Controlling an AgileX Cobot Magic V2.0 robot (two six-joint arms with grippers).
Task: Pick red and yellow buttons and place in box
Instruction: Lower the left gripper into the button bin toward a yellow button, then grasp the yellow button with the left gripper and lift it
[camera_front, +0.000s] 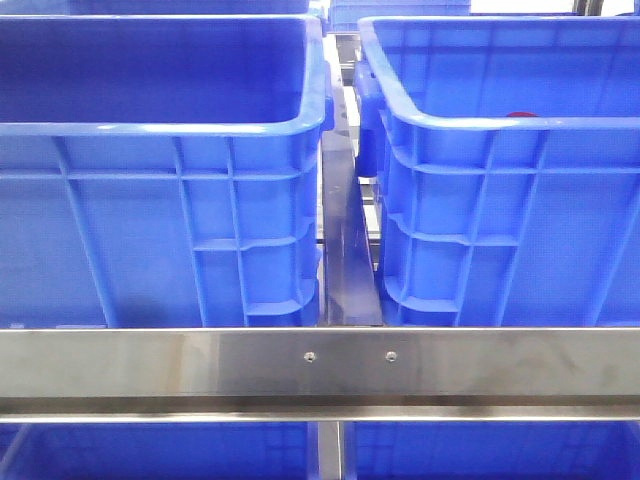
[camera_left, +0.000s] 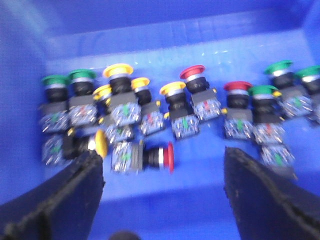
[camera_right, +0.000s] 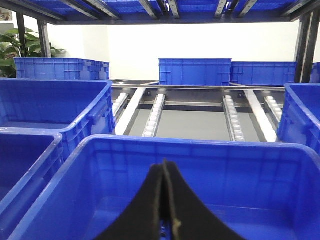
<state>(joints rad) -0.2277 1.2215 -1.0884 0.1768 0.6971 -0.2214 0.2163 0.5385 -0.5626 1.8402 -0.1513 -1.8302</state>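
Note:
In the left wrist view, several push buttons with red, yellow and green caps lie on the floor of a blue crate (camera_left: 165, 40). One red button (camera_left: 169, 157) lies on its side, and a yellow one (camera_left: 100, 144) lies below my left finger. My left gripper (camera_left: 161, 167) is open and empty well above the floor, its fingers (camera_left: 65, 200) straddling the spot in front of the red button. My right gripper (camera_right: 164, 170) is shut, fingers pressed together, over the box (camera_right: 200, 145); a pale speck shows low between them. In the front view no gripper shows.
Two alike blue crates stand side by side, left (camera_front: 150, 130) and right (camera_front: 480, 125), with a narrow gap between them and a steel rail (camera_front: 320, 365) in front. A red speck (camera_front: 520, 115) peeks over the right crate's rim. More crates (camera_right: 195, 70) and roller tracks (camera_right: 152, 115) lie beyond.

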